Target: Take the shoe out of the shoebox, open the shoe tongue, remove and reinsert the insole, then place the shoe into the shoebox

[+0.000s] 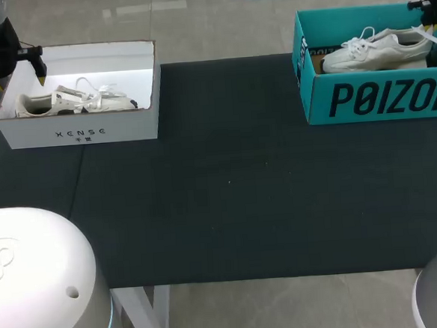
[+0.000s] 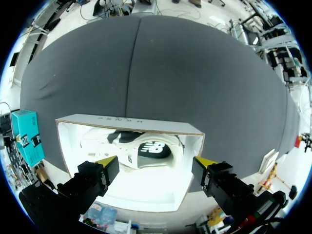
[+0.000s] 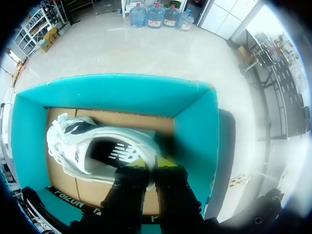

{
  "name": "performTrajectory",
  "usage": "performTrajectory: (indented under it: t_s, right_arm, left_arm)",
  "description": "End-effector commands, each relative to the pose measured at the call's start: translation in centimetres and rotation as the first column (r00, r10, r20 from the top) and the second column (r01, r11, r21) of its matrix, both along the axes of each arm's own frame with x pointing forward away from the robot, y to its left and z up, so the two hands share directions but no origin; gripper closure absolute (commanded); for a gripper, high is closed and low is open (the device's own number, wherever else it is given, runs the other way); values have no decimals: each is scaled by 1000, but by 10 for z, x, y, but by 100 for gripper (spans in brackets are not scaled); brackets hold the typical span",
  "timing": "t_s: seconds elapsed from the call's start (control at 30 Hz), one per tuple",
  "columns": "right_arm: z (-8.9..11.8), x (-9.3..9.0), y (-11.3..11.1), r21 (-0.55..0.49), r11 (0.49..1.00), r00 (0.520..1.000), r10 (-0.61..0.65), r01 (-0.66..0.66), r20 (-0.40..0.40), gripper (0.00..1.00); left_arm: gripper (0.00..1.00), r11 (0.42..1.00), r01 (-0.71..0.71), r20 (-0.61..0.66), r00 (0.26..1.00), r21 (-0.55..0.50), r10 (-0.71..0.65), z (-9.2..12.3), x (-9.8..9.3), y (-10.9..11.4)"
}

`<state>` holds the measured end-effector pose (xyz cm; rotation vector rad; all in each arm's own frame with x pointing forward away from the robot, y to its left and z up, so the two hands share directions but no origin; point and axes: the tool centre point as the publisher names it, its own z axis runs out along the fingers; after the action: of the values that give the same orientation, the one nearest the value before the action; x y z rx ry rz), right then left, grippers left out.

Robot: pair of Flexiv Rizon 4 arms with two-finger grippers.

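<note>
A white shoe (image 1: 375,50) with a dark inside stands upright on its sole in the teal shoebox (image 1: 379,96) at the table's back right. My right gripper (image 1: 429,20) is over that box's right end. In the right wrist view the gripper (image 3: 151,165) has its yellow tips nearly together, pinching the heel rim of the shoe (image 3: 92,146) inside the teal box (image 3: 117,95). My left gripper (image 1: 18,80) hangs open above the left end of a white shoebox (image 1: 81,132) holding another shoe (image 1: 72,103). In the left wrist view that shoe (image 2: 146,153) lies below the wide-open gripper (image 2: 156,168).
A dark cloth covers the table (image 1: 228,201) between the two boxes. The white box (image 2: 131,124) stands at the back left edge, the teal one at the back right edge. Rounded white arm bases (image 1: 39,281) sit at the front corners.
</note>
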<state>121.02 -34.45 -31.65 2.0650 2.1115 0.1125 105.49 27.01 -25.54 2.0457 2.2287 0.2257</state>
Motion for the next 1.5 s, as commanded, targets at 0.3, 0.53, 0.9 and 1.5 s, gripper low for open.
performTrajectory:
  t_s: [0.3, 0.53, 0.9, 1.5]
  right_arm:
    - [40, -20, 4, 31, 1000, 998, -6, 4, 64, 100]
    - [66, -25, 5, 50, 999, 996, -3, -1, 91, 100]
    - [125, -35, 9, 97, 995, 993, 25, -36, 111, 100]
    - [222, -117, 31, 152, 986, 979, 36, -67, 200, 100]
  left_arm:
    - [0, 1000, 1, 1, 1000, 1, -1, 0, 0, 0]
    - [0, 1000, 1, 1, 1000, 1, -1, 0, 0, 0]
    - [0, 1000, 1, 1, 1000, 1, -1, 0, 0, 0]
    - [0, 1000, 1, 1, 1000, 1, -1, 0, 0, 0]
